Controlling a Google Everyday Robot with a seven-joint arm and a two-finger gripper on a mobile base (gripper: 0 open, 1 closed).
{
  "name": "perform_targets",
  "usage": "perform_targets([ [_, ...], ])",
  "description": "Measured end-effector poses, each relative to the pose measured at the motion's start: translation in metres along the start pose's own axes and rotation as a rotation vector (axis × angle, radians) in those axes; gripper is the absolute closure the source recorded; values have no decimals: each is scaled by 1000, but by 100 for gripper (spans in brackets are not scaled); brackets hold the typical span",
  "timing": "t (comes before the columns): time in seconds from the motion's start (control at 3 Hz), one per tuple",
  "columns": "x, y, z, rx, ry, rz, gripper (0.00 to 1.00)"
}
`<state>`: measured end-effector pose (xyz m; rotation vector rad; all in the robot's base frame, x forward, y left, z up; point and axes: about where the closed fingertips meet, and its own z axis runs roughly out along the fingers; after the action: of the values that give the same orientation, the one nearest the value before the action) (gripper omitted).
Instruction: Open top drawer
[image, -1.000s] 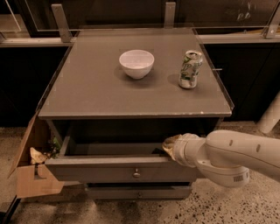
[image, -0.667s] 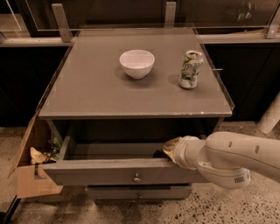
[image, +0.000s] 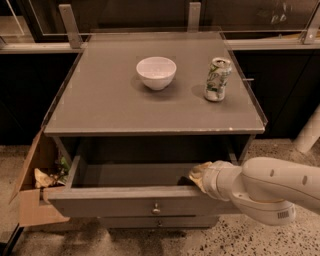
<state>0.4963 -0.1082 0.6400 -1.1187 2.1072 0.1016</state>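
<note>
Camera view looks down on a grey bench (image: 110, 105). The top drawer (image: 125, 200) stands pulled out beneath its slab, toward 6 o'clock, with its shallow grey inside showing and a small round knob (image: 156, 207) at mid-front. The tool (image: 199, 175) sits at the drawer's upper front edge, about 4 o'clock from centre, on the end of the white arm (image: 270, 190); whether it is wide or narrow I cannot tell. A white bowl (image: 156, 72) stands on the bench at 12 o'clock and a can (image: 217, 79) at 1 o'clock.
</note>
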Motion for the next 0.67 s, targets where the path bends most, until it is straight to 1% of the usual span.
perform_targets([
  [0.33, -3, -1, -3, 0, 0, 0, 100],
  [0.67, 5, 10, -16, -15, -7, 9, 100],
])
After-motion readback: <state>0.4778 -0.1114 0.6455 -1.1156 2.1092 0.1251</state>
